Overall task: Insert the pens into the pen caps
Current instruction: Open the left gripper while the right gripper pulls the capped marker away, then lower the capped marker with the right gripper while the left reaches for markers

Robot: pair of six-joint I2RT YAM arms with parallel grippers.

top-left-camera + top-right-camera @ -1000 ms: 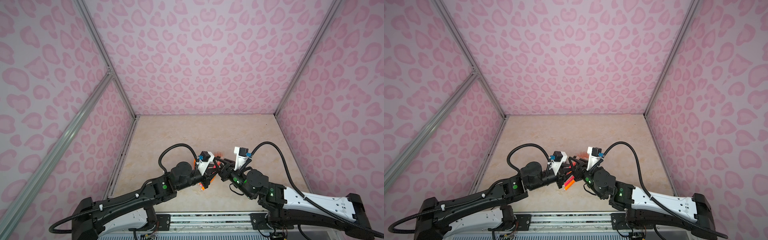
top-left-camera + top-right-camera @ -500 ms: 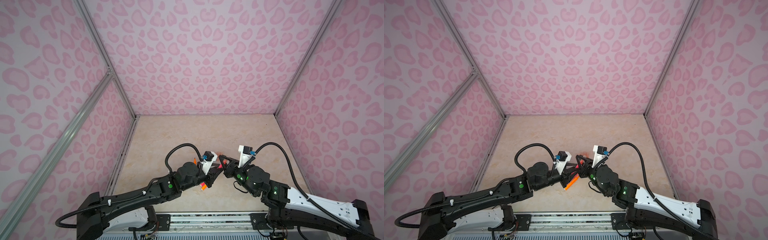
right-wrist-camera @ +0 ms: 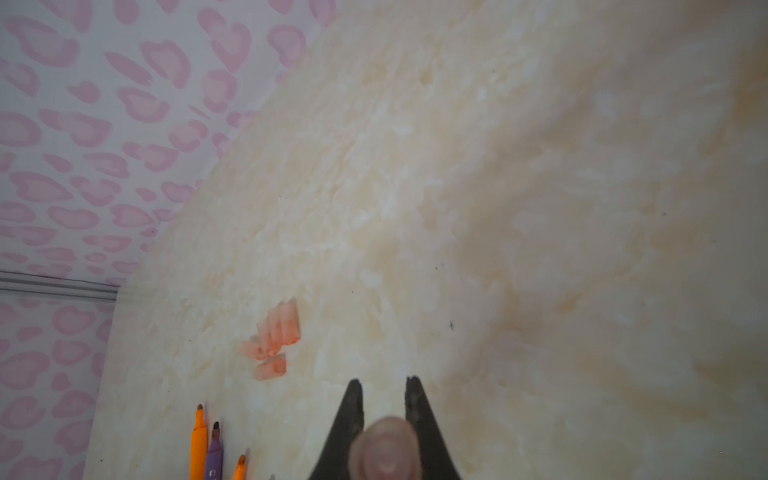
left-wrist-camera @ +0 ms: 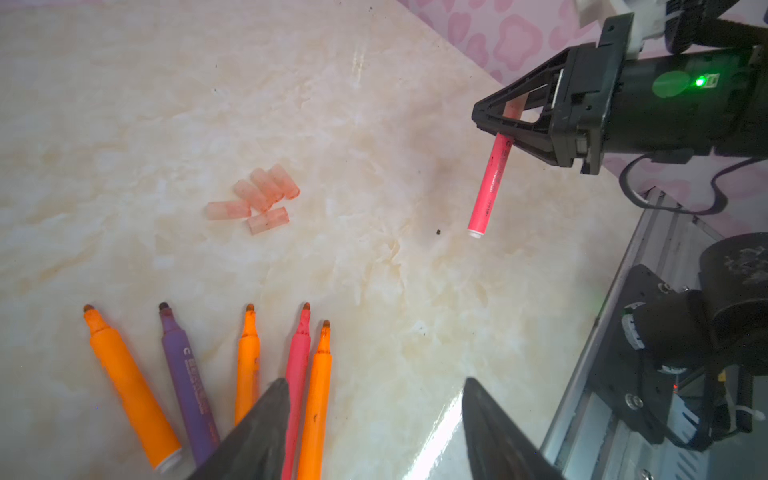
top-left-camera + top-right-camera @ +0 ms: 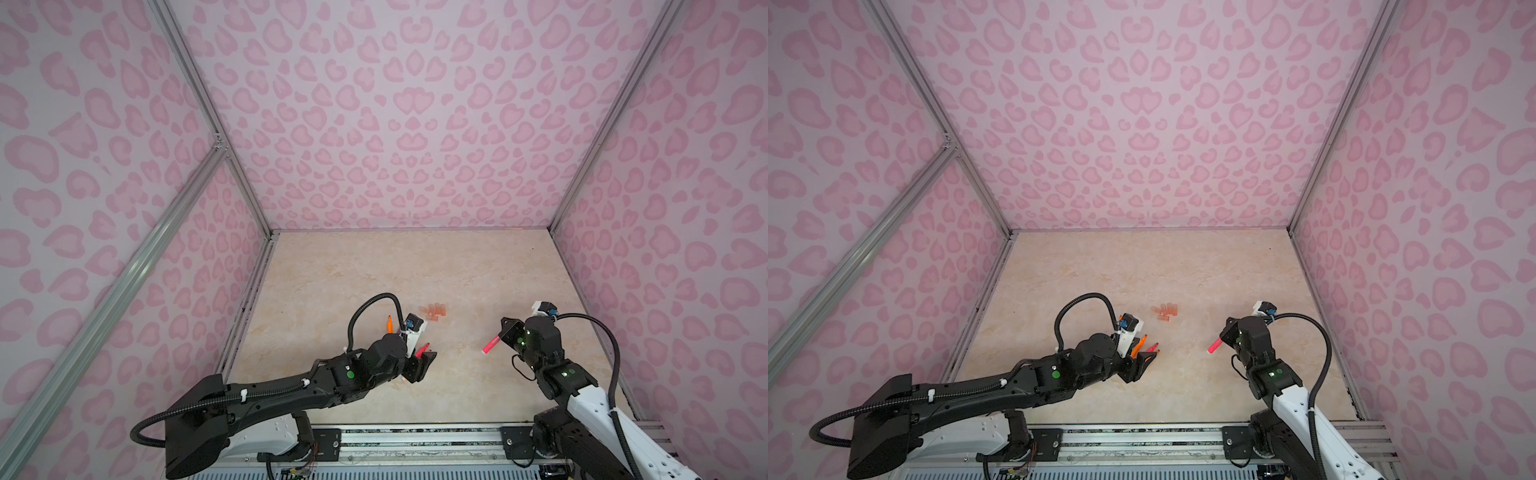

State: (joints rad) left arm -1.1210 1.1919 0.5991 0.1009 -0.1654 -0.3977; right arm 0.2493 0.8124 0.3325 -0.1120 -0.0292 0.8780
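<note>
Pink-red marker pen (image 4: 490,183), slim, with a white butt end: it hangs tilted in the air, pinched by my right gripper (image 4: 494,124). The jaws are pressed together on its upper part, where a translucent pale cap (image 3: 384,449) covers the tip and shows as a rounded end between the fingers in the right wrist view. In both top views the pen's body juts from the gripper toward the middle of the table, clear of the surface.

My left gripper (image 4: 374,386) stands spread, with nothing between its jaws, low over the table. Five more marker pens lie flat just beside it, fanned, with their dark tips all pointing the same way. They are an orange pen (image 4: 129,386), a purple pen (image 4: 187,374), a second orange pen (image 4: 248,365), a pink-red pen (image 4: 298,365) and a third orange pen (image 4: 318,386).

Beyond those tips and apart from them, five short translucent pale orange-pink pen caps (image 4: 257,199) lie clustered, nearer the back wall than either gripper.

Surface: a beige marble-patterned tabletop (image 5: 374,266). Room: pale wall panels (image 5: 395,124) printed with pink heart-like blotches, joined by aluminium posts (image 5: 199,104). A metal rail (image 5: 415,436) at the near edge carries both arm bases.
</note>
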